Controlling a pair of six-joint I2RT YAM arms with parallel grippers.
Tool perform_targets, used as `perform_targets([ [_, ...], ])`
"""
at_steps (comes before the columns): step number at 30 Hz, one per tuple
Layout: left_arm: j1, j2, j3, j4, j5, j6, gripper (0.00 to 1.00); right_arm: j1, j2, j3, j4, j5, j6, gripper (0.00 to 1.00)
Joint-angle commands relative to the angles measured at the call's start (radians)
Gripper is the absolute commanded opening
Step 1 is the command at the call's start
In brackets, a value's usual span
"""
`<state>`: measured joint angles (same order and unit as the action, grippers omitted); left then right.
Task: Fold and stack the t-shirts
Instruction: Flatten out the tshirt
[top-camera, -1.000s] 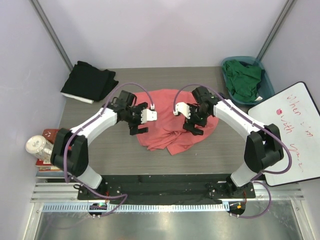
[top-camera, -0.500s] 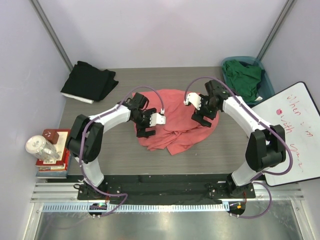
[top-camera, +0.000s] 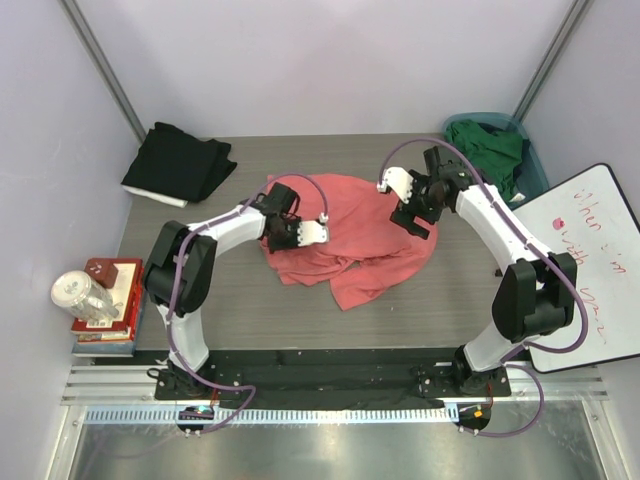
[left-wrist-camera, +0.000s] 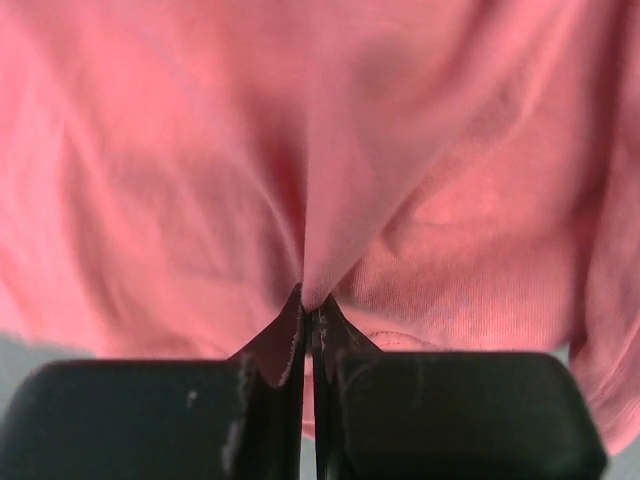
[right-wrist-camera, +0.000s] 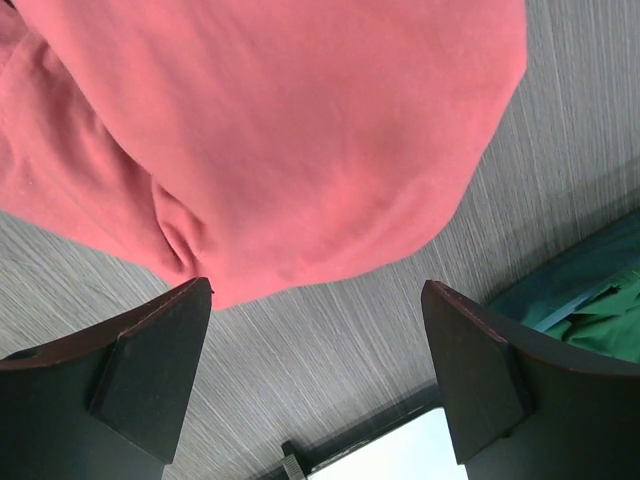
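A crumpled coral-pink t-shirt (top-camera: 365, 235) lies mid-table. My left gripper (top-camera: 284, 238) is at its left edge, shut on a pinched fold of the pink cloth (left-wrist-camera: 330, 200), which rises from between the closed fingertips (left-wrist-camera: 290, 330). My right gripper (top-camera: 420, 215) hovers open over the shirt's far right edge; in the right wrist view the pink hem (right-wrist-camera: 280, 150) lies just ahead of the fingers with bare table between them. A black t-shirt (top-camera: 178, 165) lies folded at the back left corner. A dark green t-shirt (top-camera: 487, 155) is bunched in the basket.
The teal basket (top-camera: 536, 178) stands at the back right corner, and its side (right-wrist-camera: 560, 285) shows close to my right fingers. A whiteboard (top-camera: 590, 270) leans at the table's right edge. A jar and books (top-camera: 90, 298) sit off the left edge.
My left gripper came down onto the pink shirt's left edge and shut on a fold. My right gripper moved back and right to the shirt's far right edge, staying open.
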<state>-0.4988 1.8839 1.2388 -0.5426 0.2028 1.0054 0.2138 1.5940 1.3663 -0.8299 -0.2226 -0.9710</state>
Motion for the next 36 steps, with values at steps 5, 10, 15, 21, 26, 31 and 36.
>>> perform_targets([
  [5,0.184,-0.042,0.05,0.006,-0.239,0.031,0.0,-0.007,-0.008,-0.01,-0.061,-0.104,-0.041,0.93],
  [10,0.201,-0.042,-0.004,0.056,-0.304,0.087,0.0,-0.008,0.084,-0.061,0.032,-0.103,0.006,0.9],
  [15,0.203,-0.039,0.04,0.032,-0.27,0.053,0.0,-0.005,0.217,0.025,0.086,-0.146,0.08,0.89],
  [21,0.203,-0.048,0.051,0.02,-0.267,0.048,0.0,-0.002,0.351,0.086,0.158,-0.135,0.106,0.86],
  [26,0.203,-0.063,0.037,0.021,-0.273,0.041,0.0,0.009,0.415,0.112,0.175,-0.103,0.109,0.29],
  [31,0.207,-0.103,-0.001,0.111,-0.33,0.029,0.0,0.016,0.373,0.116,0.18,-0.028,0.083,0.01],
  [36,0.206,-0.167,0.051,0.271,-0.436,0.044,0.0,0.013,0.235,0.169,0.199,0.124,-0.034,0.01],
])
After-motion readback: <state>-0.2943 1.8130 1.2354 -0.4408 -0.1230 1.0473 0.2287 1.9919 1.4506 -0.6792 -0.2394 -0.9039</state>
